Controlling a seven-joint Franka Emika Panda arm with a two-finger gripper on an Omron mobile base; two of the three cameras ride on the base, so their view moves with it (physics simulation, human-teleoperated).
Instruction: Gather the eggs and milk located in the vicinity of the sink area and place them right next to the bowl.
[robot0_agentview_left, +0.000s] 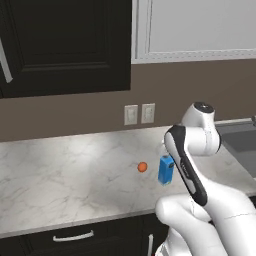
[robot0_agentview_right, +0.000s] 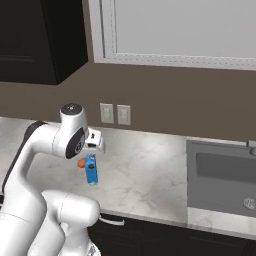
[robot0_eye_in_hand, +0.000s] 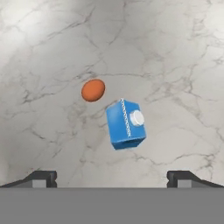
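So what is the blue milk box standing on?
The milk stands upright on the marble counter, with an orange egg-shaped thing lying close beside it. The counter patch right under the carton is covered, so it cannot be seen.

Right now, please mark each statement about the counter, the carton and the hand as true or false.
1. The blue milk carton stands upright on the marble counter. True.
2. A small orange oval lies on the counter close beside the carton. True.
3. The hand is closed on the carton. False: its fingers stand wide apart above the carton and hold nothing.
4. The carton stands inside the sink. False: the carton is on the open counter, well away from the basin.
5. Two wall outlets sit on the brown wall behind the counter. True.
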